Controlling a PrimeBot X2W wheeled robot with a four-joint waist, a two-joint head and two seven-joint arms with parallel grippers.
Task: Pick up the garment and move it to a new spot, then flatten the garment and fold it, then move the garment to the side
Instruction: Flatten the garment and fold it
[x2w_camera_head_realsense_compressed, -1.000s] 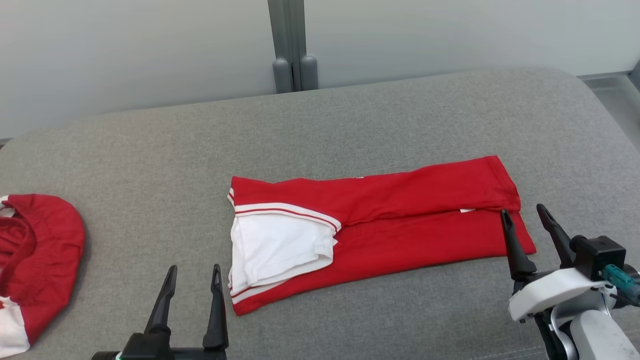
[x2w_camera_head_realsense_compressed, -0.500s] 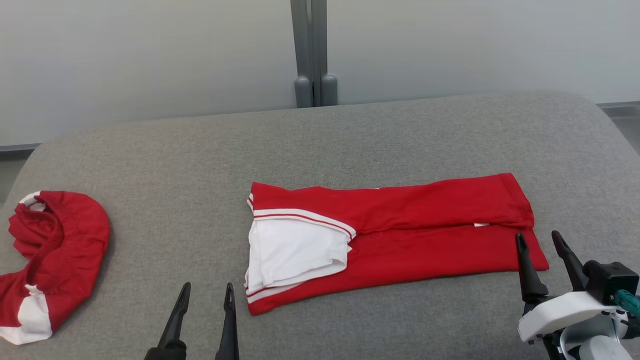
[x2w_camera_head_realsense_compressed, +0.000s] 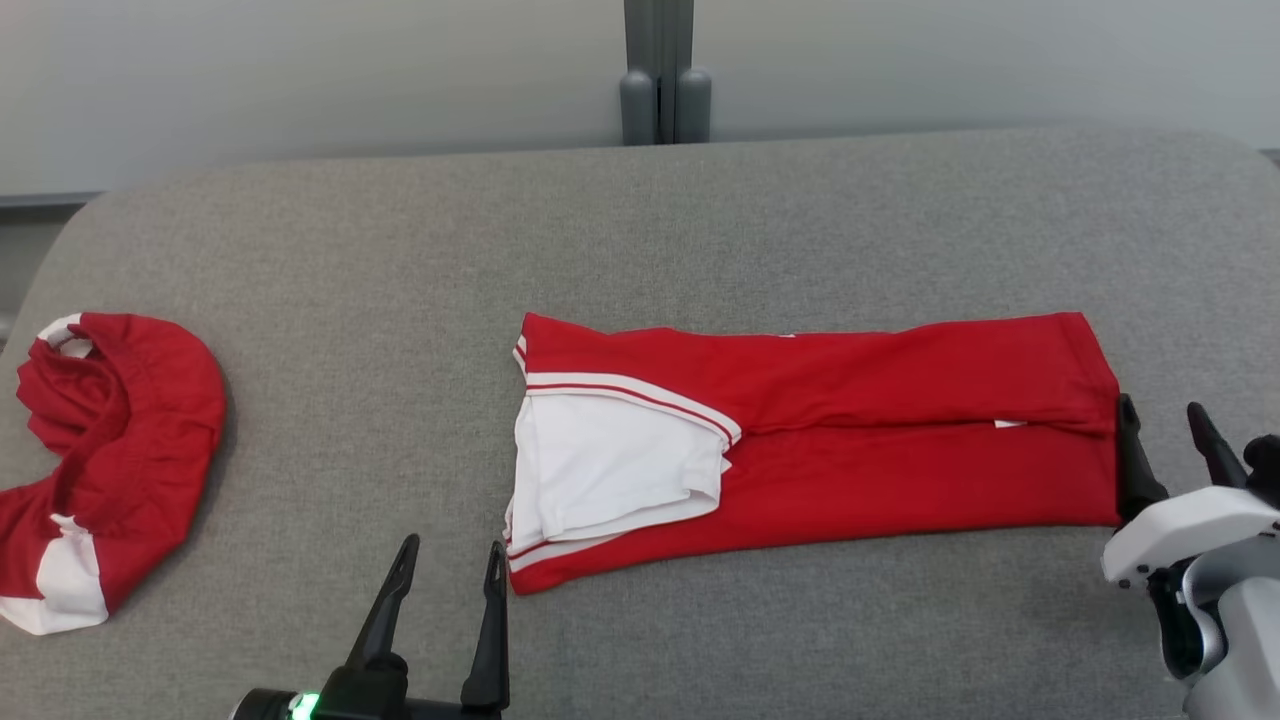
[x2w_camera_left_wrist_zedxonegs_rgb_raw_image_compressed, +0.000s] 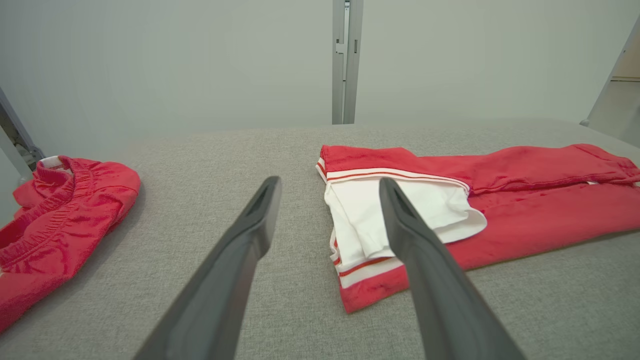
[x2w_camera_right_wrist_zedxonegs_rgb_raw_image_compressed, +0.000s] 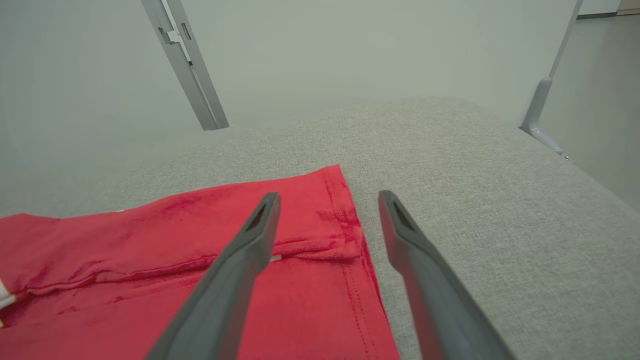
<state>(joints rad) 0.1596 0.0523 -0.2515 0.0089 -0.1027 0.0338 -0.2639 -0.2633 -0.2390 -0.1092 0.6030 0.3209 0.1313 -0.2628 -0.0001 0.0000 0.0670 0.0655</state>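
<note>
Left pincer (x2w_camera_head_realsense_compressed: 452, 545) wide and empty at lower left, right pincer (x2w_camera_head_realsense_compressed: 1160, 405) wide and empty at right edge. Folded red garment (x2w_camera_head_realsense_compressed: 850, 480) mid-frame between them: pinch both short ends through all layers, lift level.

Garments, red and white: two. The folded garment (x2w_camera_head_realsense_compressed: 850, 470) lies at centre, the crumpled garment (x2w_camera_head_realsense_compressed: 110, 450) at left. Grippers: two, the left gripper (x2w_camera_head_realsense_compressed: 452, 545) and the right gripper (x2w_camera_head_realsense_compressed: 1160, 405). Padded table (x2w_camera_head_realsense_compressed: 700, 230): one. Far post (x2w_camera_head_realsense_compressed: 665, 100): one.
</note>
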